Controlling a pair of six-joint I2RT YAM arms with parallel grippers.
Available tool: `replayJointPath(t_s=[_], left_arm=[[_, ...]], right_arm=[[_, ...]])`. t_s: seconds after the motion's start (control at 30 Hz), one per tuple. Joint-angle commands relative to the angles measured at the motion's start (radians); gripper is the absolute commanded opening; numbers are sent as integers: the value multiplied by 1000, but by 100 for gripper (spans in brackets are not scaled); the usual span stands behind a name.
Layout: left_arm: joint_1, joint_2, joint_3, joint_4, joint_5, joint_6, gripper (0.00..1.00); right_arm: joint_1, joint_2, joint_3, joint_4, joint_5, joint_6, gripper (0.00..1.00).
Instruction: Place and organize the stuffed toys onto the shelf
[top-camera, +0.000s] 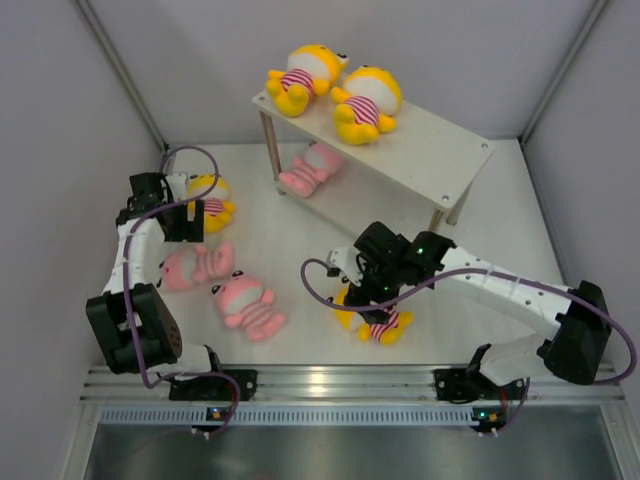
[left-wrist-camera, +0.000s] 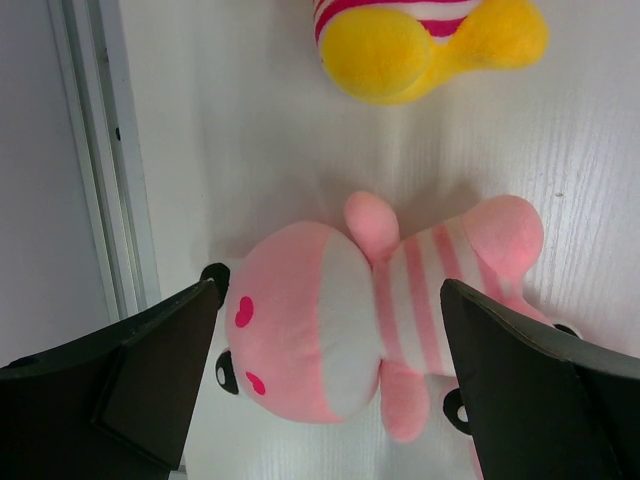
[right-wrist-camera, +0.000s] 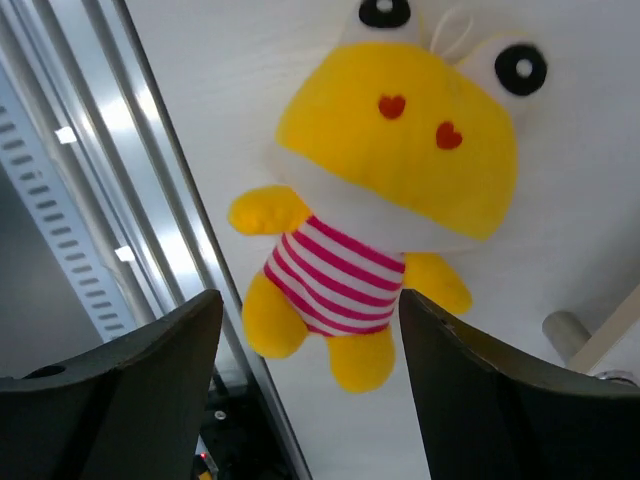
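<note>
The white shelf (top-camera: 430, 140) stands at the back. Two yellow stuffed toys (top-camera: 305, 75) (top-camera: 368, 103) lie on its top board, and a pink one (top-camera: 312, 168) lies underneath. My left gripper (top-camera: 188, 228) is open and hovers over a pink toy (top-camera: 190, 267). In the left wrist view this toy (left-wrist-camera: 330, 320) lies on its back between the spread fingers (left-wrist-camera: 130, 380), untouched. My right gripper (top-camera: 372, 285) is open above a yellow toy (top-camera: 375, 318), which in the right wrist view (right-wrist-camera: 390, 180) lies face up beyond the gripper (right-wrist-camera: 310, 380).
Another yellow toy (top-camera: 212, 200) lies just beyond the left gripper; its legs show in the left wrist view (left-wrist-camera: 420, 40). A second pink toy (top-camera: 248, 303) lies in the front middle. A shelf leg (right-wrist-camera: 590, 340) and the table's front rail (right-wrist-camera: 90, 200) flank the right gripper.
</note>
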Motion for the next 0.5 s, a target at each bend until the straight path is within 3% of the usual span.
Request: replayJointPath(t_s=[0.0, 0.3, 0.47], left_arm=[[-1, 3, 30, -4, 16, -6, 99], [-1, -6, 24, -10, 3, 2, 99], [-1, -9, 27, -10, 10, 2, 99]], right_arm=[[19, -25, -69, 9, 131, -47, 72], [9, 34, -189, 52, 134, -98, 75], [-8, 94, -235, 199, 102, -80, 77]])
